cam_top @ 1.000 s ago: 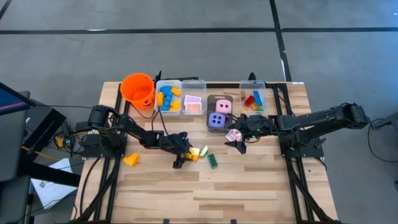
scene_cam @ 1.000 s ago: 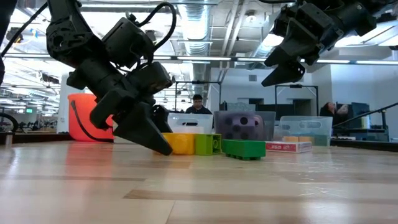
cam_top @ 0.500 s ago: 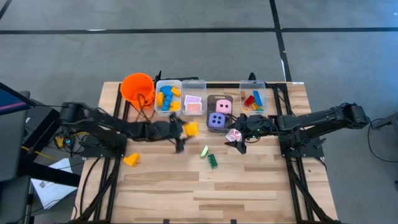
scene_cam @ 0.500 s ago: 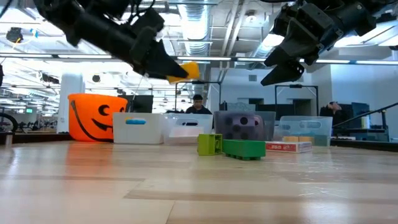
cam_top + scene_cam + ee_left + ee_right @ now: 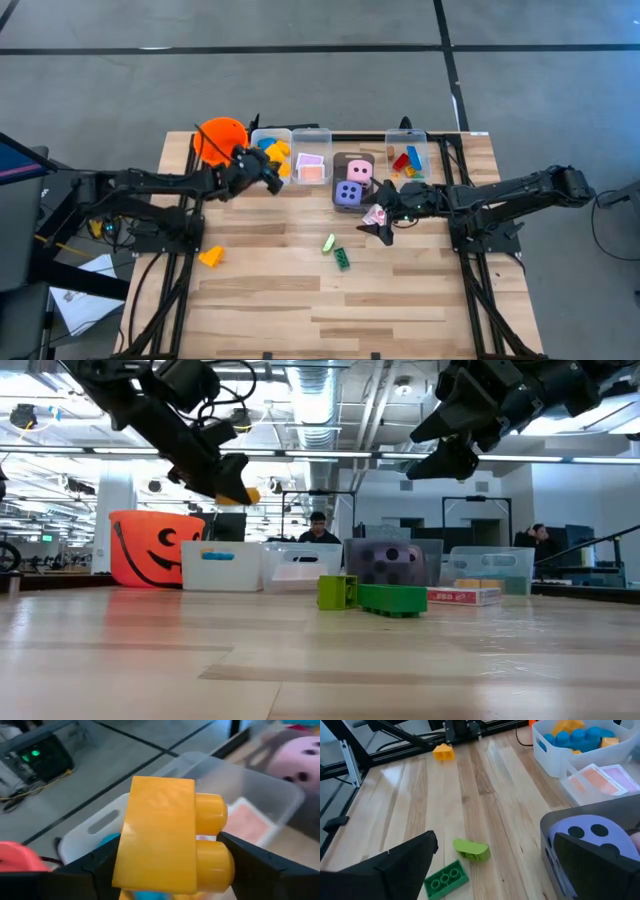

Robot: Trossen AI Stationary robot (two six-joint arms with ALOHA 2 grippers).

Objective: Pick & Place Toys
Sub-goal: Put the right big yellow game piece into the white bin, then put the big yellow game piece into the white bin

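Note:
My left gripper (image 5: 268, 178) is shut on a yellow block (image 5: 160, 837) and holds it in the air over the clear bin of blue and yellow blocks (image 5: 270, 135); it also shows in the low view (image 5: 240, 492). My right gripper (image 5: 385, 228) is open and empty, raised above the table beside a pink-and-white card (image 5: 375, 215) and the purple die (image 5: 592, 837). A light green block (image 5: 328, 242) and a dark green block (image 5: 342, 258) lie on the table between the arms. An orange block (image 5: 211, 256) lies at the left. My left gripper pinches the yellow block by two opposite sides (image 5: 122, 865) between its two fingers (image 5: 92, 870). The block's two studs (image 5: 210, 837) point sideways. The block is lifted clear, well above the table and the bins.
An orange bucket (image 5: 220, 140) stands at the far left. Next to the blocks bin stand a clear bin of cards (image 5: 311, 133), a dark holder (image 5: 340, 160) with the pink die (image 5: 360, 171) and purple die, and a bin of mixed blocks (image 5: 408, 135). The near half of the table is bare wood.
My left gripper has lifted the yellow block off the table beside the green blocks and carried it up and toward the far-left, to above the bin of blue and yellow blocks. The green blocks have stayed put. My right gripper has tipped a little in place.

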